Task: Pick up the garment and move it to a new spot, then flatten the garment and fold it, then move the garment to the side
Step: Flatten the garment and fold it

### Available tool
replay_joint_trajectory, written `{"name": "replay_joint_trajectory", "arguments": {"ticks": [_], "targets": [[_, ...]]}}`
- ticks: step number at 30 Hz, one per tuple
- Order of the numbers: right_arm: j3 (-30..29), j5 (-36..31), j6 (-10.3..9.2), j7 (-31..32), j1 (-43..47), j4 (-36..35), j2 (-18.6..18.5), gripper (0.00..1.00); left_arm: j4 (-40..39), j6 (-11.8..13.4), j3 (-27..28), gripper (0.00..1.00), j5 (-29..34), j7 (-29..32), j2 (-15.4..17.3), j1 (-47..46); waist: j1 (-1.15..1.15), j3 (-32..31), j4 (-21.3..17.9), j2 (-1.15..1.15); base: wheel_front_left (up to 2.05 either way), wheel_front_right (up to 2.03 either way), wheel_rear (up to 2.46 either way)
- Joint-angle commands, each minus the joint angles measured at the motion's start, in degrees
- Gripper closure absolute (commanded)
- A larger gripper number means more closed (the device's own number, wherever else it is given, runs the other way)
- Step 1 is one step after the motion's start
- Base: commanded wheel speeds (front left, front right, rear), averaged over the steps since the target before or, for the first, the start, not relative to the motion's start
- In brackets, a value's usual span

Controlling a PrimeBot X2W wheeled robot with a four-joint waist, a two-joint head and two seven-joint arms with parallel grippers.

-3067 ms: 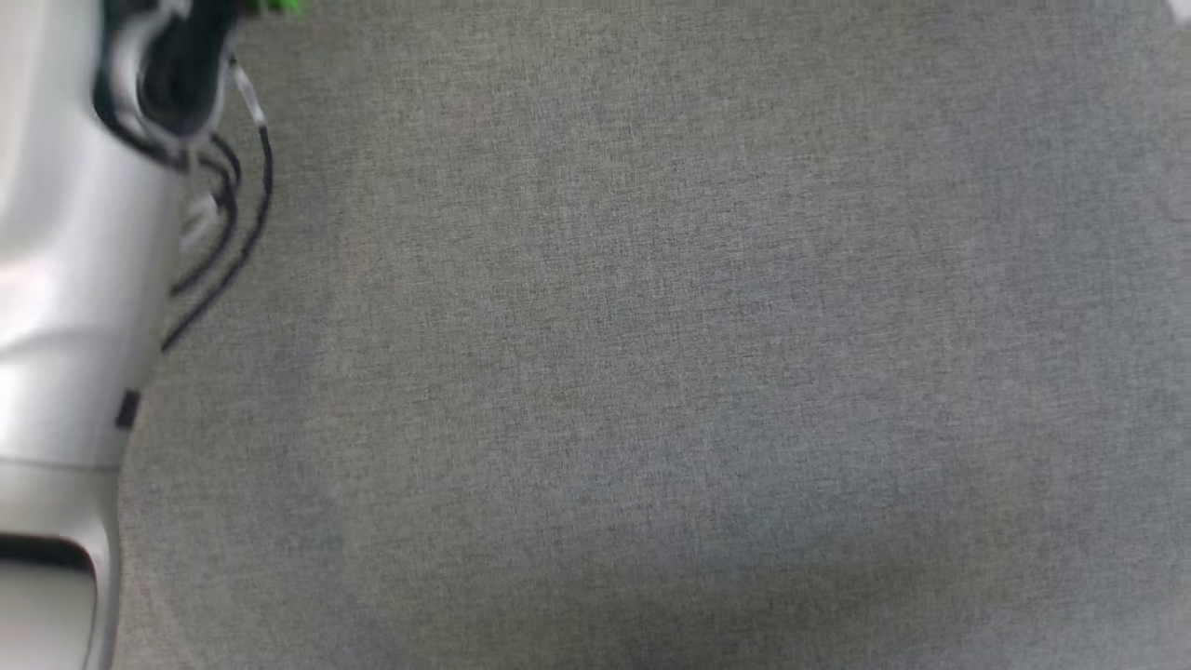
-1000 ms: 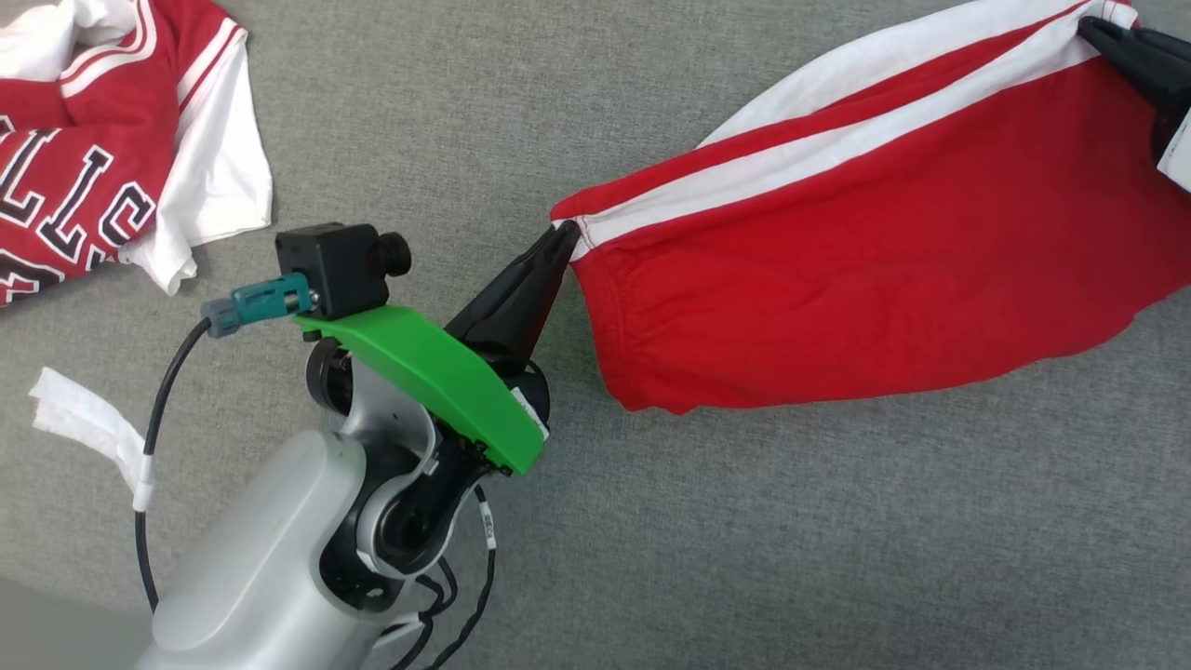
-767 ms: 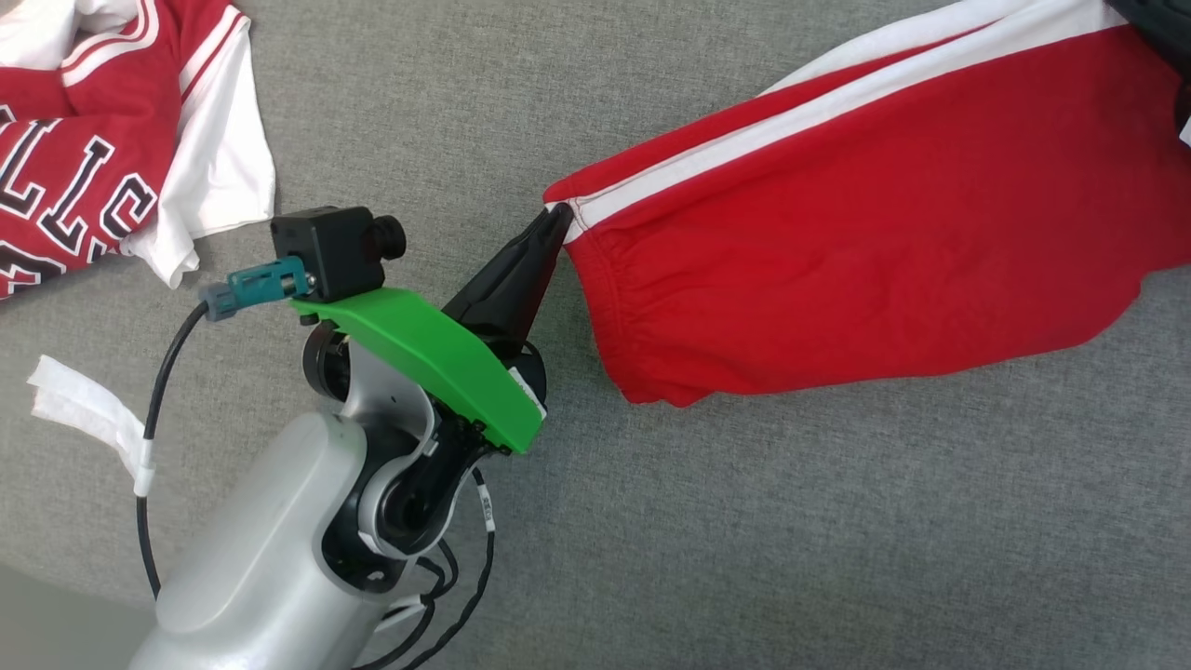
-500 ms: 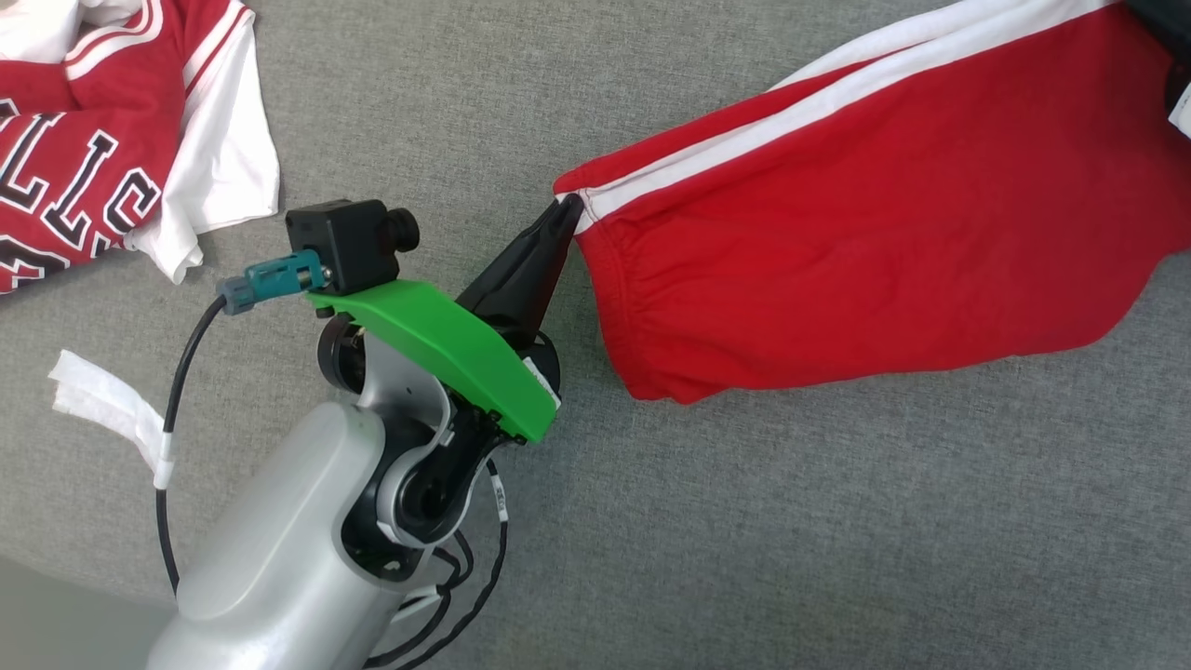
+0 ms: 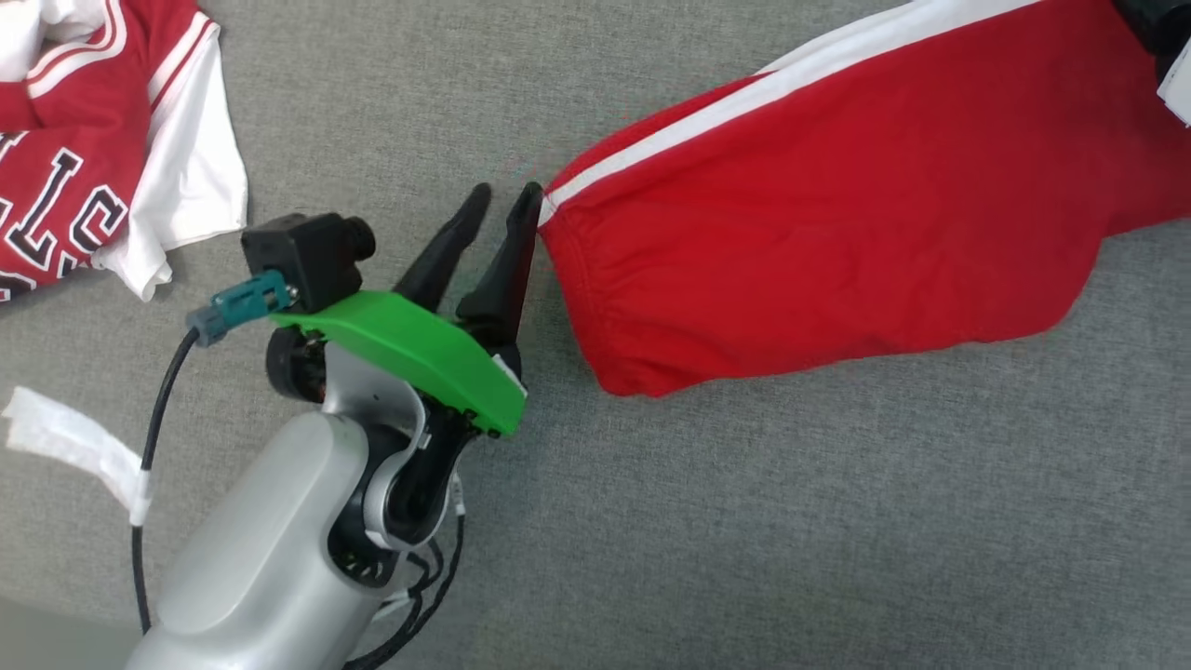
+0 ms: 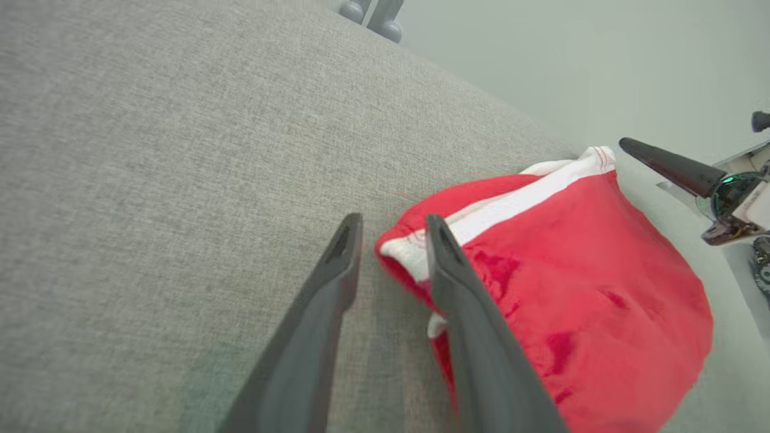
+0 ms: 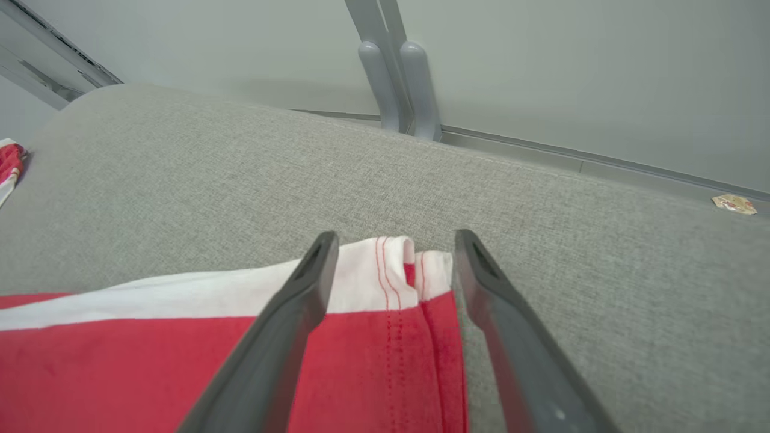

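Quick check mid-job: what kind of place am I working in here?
Probably an indoor test room, not a home: a grey fabric-covered surface, a bare pale wall with a grey metal post, and a red garment laid out.

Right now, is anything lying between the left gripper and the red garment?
Nothing visible does. The left gripper stands open with one finger right at the red garment's striped corner, bare grey surface around them. The jersey lies well off to the left.
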Motion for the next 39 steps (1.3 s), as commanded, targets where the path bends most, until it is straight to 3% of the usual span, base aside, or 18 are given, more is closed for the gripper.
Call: {"name": "replay_joint_trajectory", "arguments": {"ticks": [1,6,7,10,14,22,23,24,30,39], "targets": [[-0.1,0.5,0.02,0.8,-0.5,-0.5,-0.6,0.0,-0.7,1.0,-0.4,0.0,2.2,-0.8,1.9,1.4,0.0,-1.1,-1.3,0.0,0.0,0.0,0.0],[0.0,-0.2,0.03,7.7,-1.3,-2.4,-1.5,0.0,-5.6,5.1,-1.8,0.0,11.6,-6.2,6.7,4.2,0.0,-1.5,-3.2,0.0,0.0,0.0,0.0],[0.4,-0.7,0.03,9.9,-1.0,-2.8,-1.1,0.0,-6.2,6.8,-1.7,0.0,13.9,-8.5,7.2,5.2,0.0,-1.6,-3.4,0.0,0.0,0.0,0.0],[0.6,-2.9,0.02,14.1,-0.2,-3.1,0.1,0.0,-7.5,9.0,-2.2,0.0,17.1,-12.9,6.5,8.1,0.0,-1.7,-3.1,0.0,0.0,0.0,0.0],[0.0,-8.0,0.02,18.3,1.0,-0.3,3.3,0.0,-7.0,9.4,-2.7,0.0,19.3,-16.2,4.9,8.9,0.0,-0.9,-1.5,0.0,0.0,0.0,0.0],[-4.3,-14.2,0.08,24.3,8.0,6.8,10.9,0.0,-3.9,6.2,-1.2,0.0,21.5,-18.5,0.2,10.4,0.0,-1.4,1.3,0.0,0.0,0.0,0.0],[-5.3,-14.2,0.13,24.1,8.4,7.0,11.7,0.81,-3.4,5.9,-1.0,0.0,21.8,-18.5,0.1,10.6,0.0,-1.5,1.2,0.0,0.0,0.0,0.0],[-6.3,-14.2,0.2,24.6,9.0,6.8,12.4,1.0,-3.1,5.6,-0.3,0.0,21.7,-18.5,-0.6,11.0,0.0,-1.7,0.9,0.0,0.0,0.0,0.0],[-16.3,-10.7,-0.03,22.8,13.0,5.7,13.6,1.0,-2.0,2.9,4.0,0.0,24.3,-18.5,-1.5,14.9,0.0,-4.8,-3.8,0.0,0.0,0.0,0.0],[-32.9,-3.3,-0.04,18.6,25.5,2.4,16.5,1.0,-1.0,0.1,8.1,0.0,27.5,-18.5,0.2,24.1,0.0,-13.5,-12.5,0.0,0.0,0.0,0.0]]}}
